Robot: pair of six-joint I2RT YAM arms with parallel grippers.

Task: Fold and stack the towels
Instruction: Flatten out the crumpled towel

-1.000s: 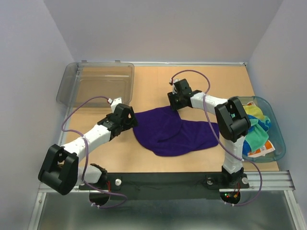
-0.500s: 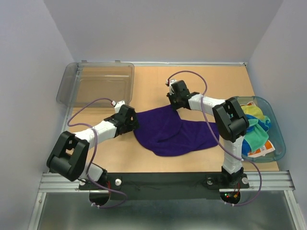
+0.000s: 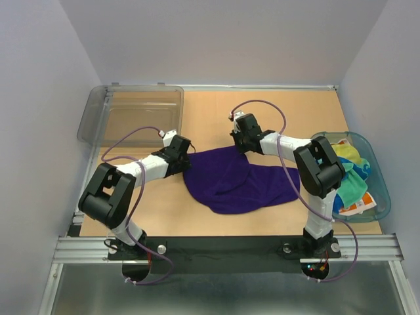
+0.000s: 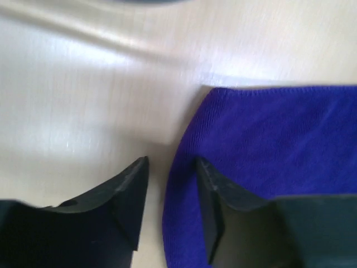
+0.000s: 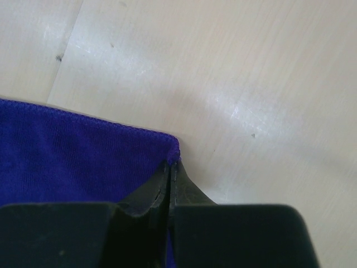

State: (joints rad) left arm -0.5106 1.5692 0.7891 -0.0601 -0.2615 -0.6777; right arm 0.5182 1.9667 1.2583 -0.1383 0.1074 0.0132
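A purple towel (image 3: 239, 180) lies spread and rumpled in the middle of the table. My right gripper (image 3: 244, 146) is at its far corner. In the right wrist view the right gripper (image 5: 170, 164) is shut, pinching the corner of the purple towel (image 5: 72, 156). My left gripper (image 3: 186, 152) is at the towel's left corner. In the left wrist view the left gripper (image 4: 172, 162) stands part open, and the edge of the purple towel (image 4: 279, 139) lies between its fingers. More towels (image 3: 351, 184), mint green and white with orange, sit bunched in the basket on the right.
A teal translucent basket (image 3: 384, 197) stands at the table's right edge beside the right arm. A clear grey plastic bin (image 3: 131, 115) sits at the far left corner. Grey walls close in the table on three sides.
My left arm has swung forward and right to the towel's left corner, and its jaws have narrowed. My right gripper has closed onto the far corner.
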